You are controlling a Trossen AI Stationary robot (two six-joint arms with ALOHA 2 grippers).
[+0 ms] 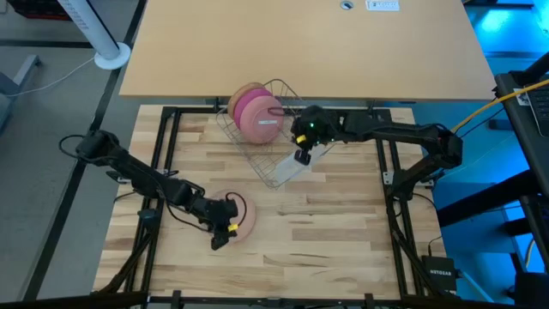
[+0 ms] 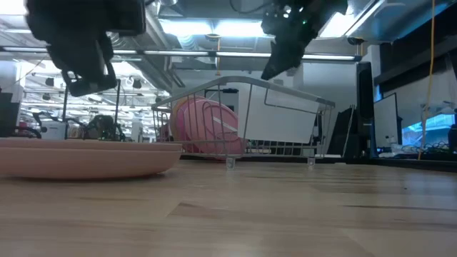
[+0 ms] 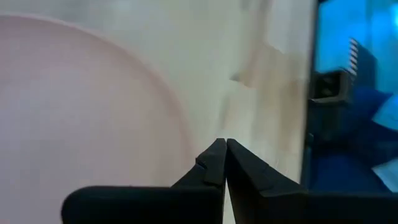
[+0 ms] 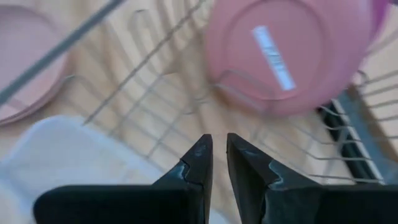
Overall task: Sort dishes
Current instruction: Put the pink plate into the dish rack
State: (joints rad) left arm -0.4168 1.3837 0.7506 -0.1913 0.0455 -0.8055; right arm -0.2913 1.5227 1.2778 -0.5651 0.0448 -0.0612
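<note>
The pale pink round plastic plate (image 1: 241, 216) is left flat near the table's front-left, ungripped, the left gripper (image 1: 225, 233) closed empty above it, while the right gripper (image 1: 302, 157), partly open and empty, is held over the wire rack (image 1: 273, 167).

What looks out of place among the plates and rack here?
One pale pink plate lies flat on the table beside the shut left gripper, apart from the three plates standing in the wire rack. Nothing looks spilled or broken.

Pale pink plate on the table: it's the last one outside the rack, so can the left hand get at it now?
Probably yes. The left hand, shut and empty, hangs just over the pale pink plate, which lies flat on the table with nothing covering it; it would need to open first.
</note>
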